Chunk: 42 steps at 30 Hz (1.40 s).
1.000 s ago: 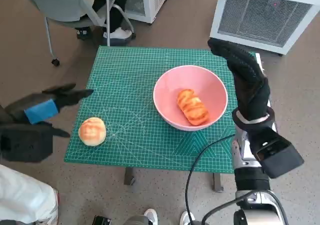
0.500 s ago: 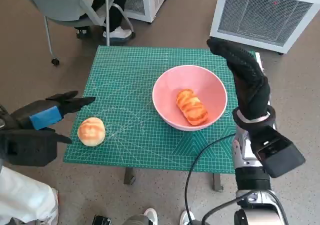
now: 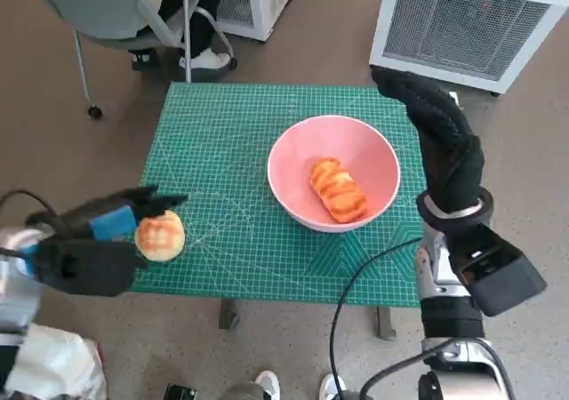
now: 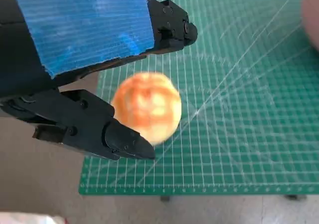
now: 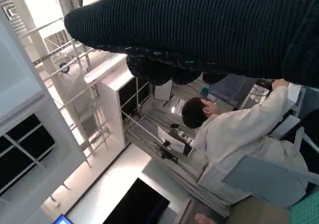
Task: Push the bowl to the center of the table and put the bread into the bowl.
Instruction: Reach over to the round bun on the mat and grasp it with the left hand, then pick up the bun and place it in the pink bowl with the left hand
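A pink bowl (image 3: 292, 151) stands right of the middle of the green mat (image 3: 222, 133), with a long glazed bread (image 3: 338, 189) lying inside it. A round bread roll (image 3: 160, 236) (image 4: 147, 107) sits near the mat's front left corner. My left hand (image 3: 98, 236) (image 4: 84, 30) is at the roll, its fingers (image 4: 172, 27) spread with one above it and the thumb below; I see no firm hold. My right hand (image 3: 442, 142) (image 5: 209, 30) stands upright just outside the bowl's right rim, fingers stretched out and holding nothing.
A chair (image 3: 107, 9) and a person's foot (image 3: 209, 60) are behind the table's far left. A white grilled unit (image 3: 471, 22) stands at the back right. A black cable (image 3: 356, 284) hangs by the front edge. A seated person (image 5: 234, 129) shows in the right wrist view.
My left hand has moved right and toward the roll, from beside the table to around it. The right hand, the bowl and the bread in it have stayed put.
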{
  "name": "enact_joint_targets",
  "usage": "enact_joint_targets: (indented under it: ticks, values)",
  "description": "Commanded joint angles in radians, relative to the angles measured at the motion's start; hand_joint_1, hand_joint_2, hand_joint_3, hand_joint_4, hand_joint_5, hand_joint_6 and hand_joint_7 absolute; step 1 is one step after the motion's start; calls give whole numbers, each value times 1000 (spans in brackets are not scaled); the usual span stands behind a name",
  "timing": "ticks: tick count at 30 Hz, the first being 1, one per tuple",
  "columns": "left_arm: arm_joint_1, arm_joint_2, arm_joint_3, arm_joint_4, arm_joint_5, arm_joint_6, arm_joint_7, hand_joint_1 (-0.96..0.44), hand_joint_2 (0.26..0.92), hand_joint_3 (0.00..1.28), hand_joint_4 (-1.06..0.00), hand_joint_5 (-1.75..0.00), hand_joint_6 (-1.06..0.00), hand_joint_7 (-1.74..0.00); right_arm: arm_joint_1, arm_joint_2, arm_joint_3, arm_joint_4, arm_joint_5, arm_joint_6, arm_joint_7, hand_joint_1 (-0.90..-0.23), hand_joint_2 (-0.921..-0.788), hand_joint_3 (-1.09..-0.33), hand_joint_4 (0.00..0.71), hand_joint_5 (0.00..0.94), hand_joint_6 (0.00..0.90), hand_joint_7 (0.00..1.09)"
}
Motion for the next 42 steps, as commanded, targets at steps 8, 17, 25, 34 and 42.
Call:
enact_joint_targets:
  ticks: [8,17,25,34,42]
  values:
    - [-24,-60,-70,126,81,-48,109,-64,876,13,-254,-23,-315,-21,26,-9,1,0,-3,11,11,-645,-921,-777,318,13,-1,715]
    - [-46,-73,-114,237,185,-116,273,-60,919,92,-626,-173,-579,-239,23,-14,0,3,3,13,16,-648,-921,-777,318,12,-1,714]
    - [-61,-48,-95,269,199,-186,377,-3,911,149,-660,-1210,-518,-1164,23,-13,1,3,-2,11,14,-648,-921,-776,318,13,-1,714]
    - [-87,-34,-29,196,148,-190,380,1,903,132,-651,-1320,-608,-1082,18,-14,2,9,-4,11,15,-645,-921,-778,318,13,-1,714]
    - [-127,-46,35,71,120,-134,372,1,919,104,-644,-1278,-603,-1134,11,-17,2,16,-4,11,17,-646,-921,-778,318,13,-1,715]
